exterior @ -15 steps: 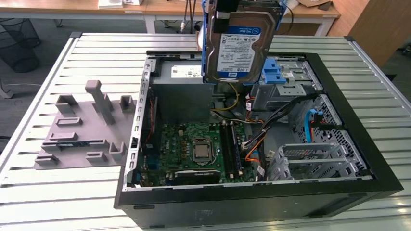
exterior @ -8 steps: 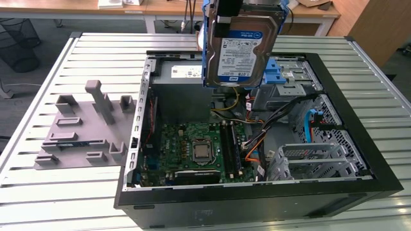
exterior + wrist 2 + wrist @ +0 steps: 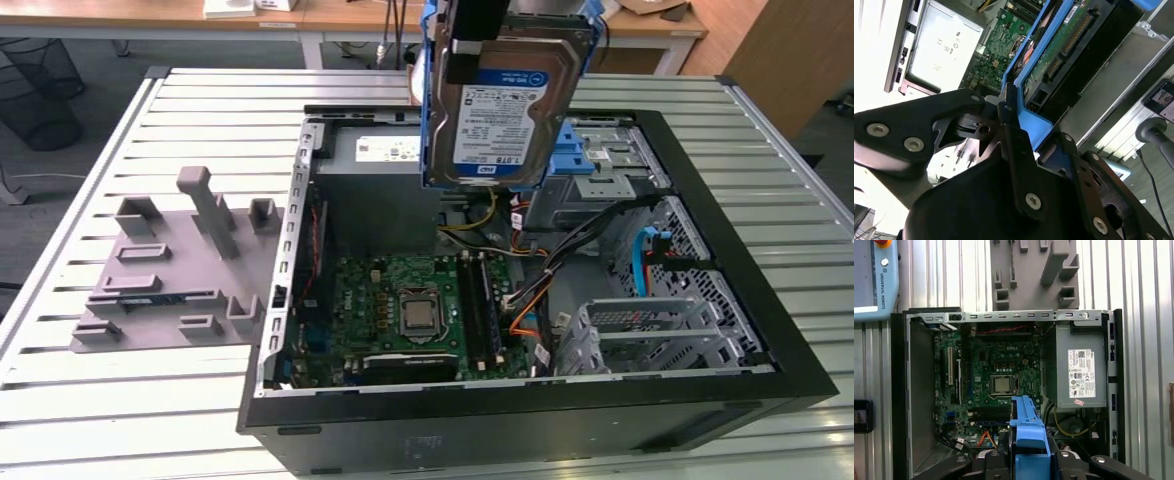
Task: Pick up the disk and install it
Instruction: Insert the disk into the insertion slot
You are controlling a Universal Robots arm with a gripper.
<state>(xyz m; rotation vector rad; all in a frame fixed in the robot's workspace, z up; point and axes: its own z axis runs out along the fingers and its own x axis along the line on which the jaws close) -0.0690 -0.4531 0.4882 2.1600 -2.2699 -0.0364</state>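
1. Slatted table (image 3: 120, 420) – bears all.
2. PC case (image 3: 534, 425) – side open, mid-table; board (image 3: 400, 300) exposed.
3. Grey fixture plate (image 3: 174, 270) – 9 o'clock of case in the exterior view.
4. Drive cage (image 3: 607, 160) – bare metal, well below disk at its 5 o'clock.
5. Disk (image 3: 501, 110) – aloft over case's 12 o'clock end, near upright, label to cam.
6. Gripper (image 3: 1013, 117) – clenched on disk's blue carrier frame (image 3: 1026, 432).
7. Cables (image 3: 574, 240) – 5 o'clock of disk. Handling, est.: frame square w/ cage, slow approach, clear of cables, no tilt.
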